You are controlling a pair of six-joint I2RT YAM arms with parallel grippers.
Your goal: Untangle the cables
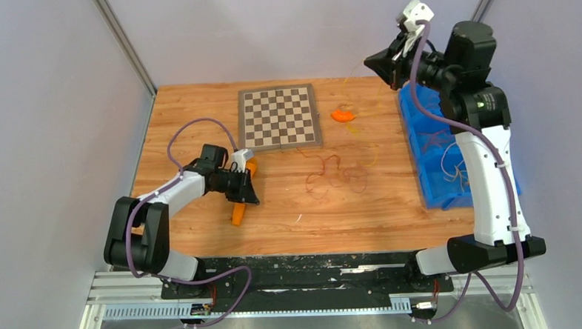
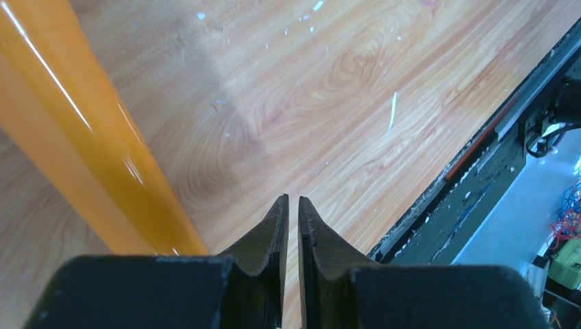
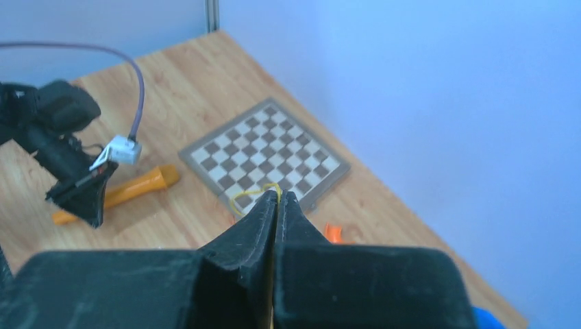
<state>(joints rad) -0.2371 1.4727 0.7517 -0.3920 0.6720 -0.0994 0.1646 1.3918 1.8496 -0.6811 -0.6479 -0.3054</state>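
Top external: cables (image 1: 338, 176), thin reddish-brown & yellow, loose tangle right of left hand (image 2: 292, 200), long axis left-right. Right hand (image 3: 277, 197) pinches yellow loop; left hand closed, empty.

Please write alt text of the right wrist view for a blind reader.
The right gripper, high above the table, is shut on a thin yellow cable looping from its tips. Below lie a chessboard, an orange stick and the left gripper.
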